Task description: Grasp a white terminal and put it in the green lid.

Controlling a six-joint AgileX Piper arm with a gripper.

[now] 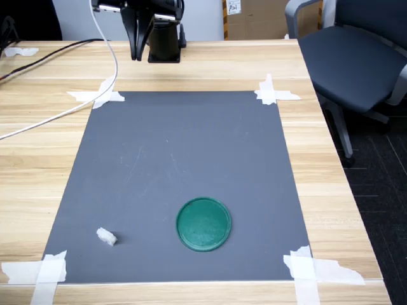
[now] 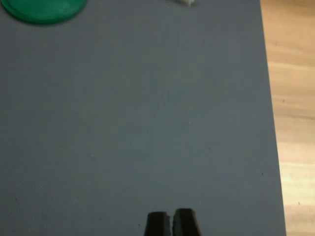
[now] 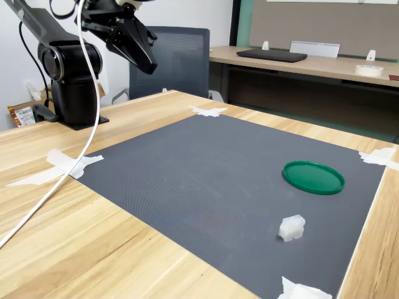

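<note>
The white terminal (image 1: 107, 237) lies on the grey mat (image 1: 178, 159), near the mat corner at the first exterior view's lower left, just inside a strip of masking tape (image 1: 39, 272). The green lid (image 1: 203, 223) rests flat on the same mat, well apart from the terminal along the same mat edge, and holds nothing. The end effector (image 1: 142, 47) hangs above the far bench (image 1: 38, 146) edge, by the arm's base (image 3: 70, 93), far from both things. In the wrist view its fingertips (image 2: 157, 223) stand nearly together with a thin gap and carry nothing.

Judged handling: the terminal looks light, stiff and smooth-faced, so it may skid or tip under an off-centre touch. A hold across two opposite flat sides, low on the block, seems safest. The lid's raised rim should keep the piece from sliding out.

Limits of view: the terminal's ribs and openings are too small to resolve. In the wrist view it is cut off at the picture's edge, as is the lid. The arm's upper links are cropped in both exterior views.
</note>
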